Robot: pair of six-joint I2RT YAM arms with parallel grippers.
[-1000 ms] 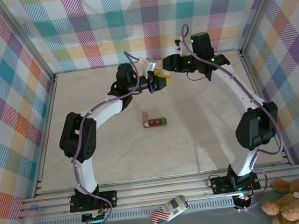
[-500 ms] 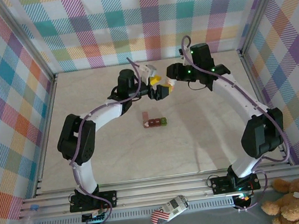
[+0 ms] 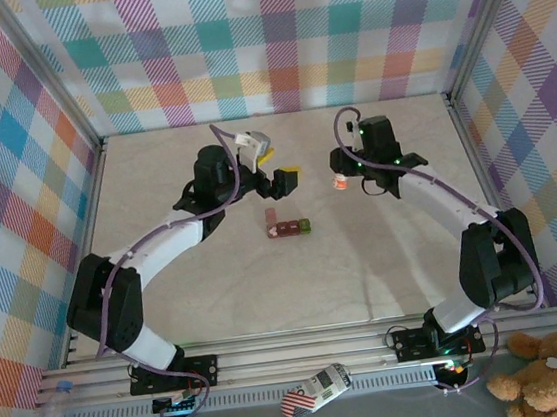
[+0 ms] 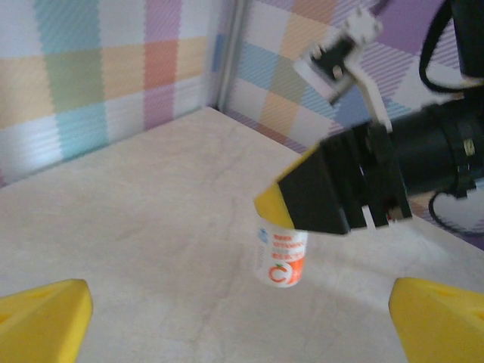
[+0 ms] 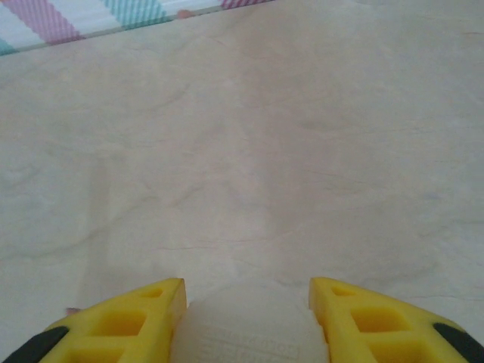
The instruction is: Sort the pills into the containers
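Altogether four joined containers (image 3: 287, 227), one bottle (image 4: 281, 261)

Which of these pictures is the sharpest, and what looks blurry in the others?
Overhead view: sharpest, with faint arm shadows on the table. Left wrist view: soft, the print on the bottle blurred. Right wrist view: the bottle's white top, gripped in the right pincer, is too near to be crisp.

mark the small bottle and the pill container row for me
white-and-orange bottle (image 4: 280, 261), left wrist view, on its printed label.
containers (image 3: 288, 230), top external view, on the dark red compartment next to the green one.
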